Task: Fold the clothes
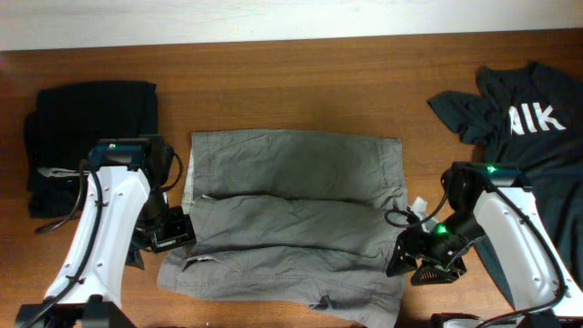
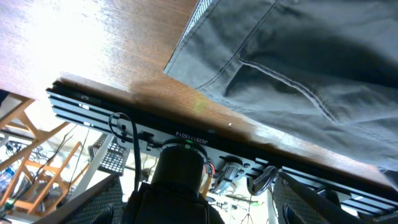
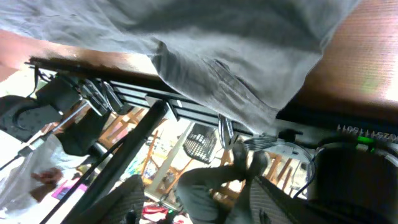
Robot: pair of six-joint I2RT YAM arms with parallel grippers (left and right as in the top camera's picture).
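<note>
The grey-khaki shorts (image 1: 291,219) lie flat in the middle of the wooden surface (image 1: 301,82), stretched sideways between the two arms, with creases and seams running across them from left to right. A small white label (image 1: 419,205) sticks out at their right edge, and a strip of pale lining shows along their left edge

The left gripper (image 1: 171,228) sits at the left edge of the shorts, well above the surface. In the left wrist view its fingers (image 2: 93,202) stand wide apart at the bottom corners, with no cloth between them, and the hem of the shorts lies on the wood above

The right gripper (image 1: 412,255) sits at the right edge of the shorts, just below the label. In the right wrist view its fingers (image 3: 127,199) are also parted. A blurred grey shape shows between them, and I cannot tell whether it is cloth

A folded black garment (image 1: 91,128) lies at the far left of the surface, and a dark T-shirt (image 1: 524,118) with white letters lies crumpled at the far right, both apart from the shorts
</note>
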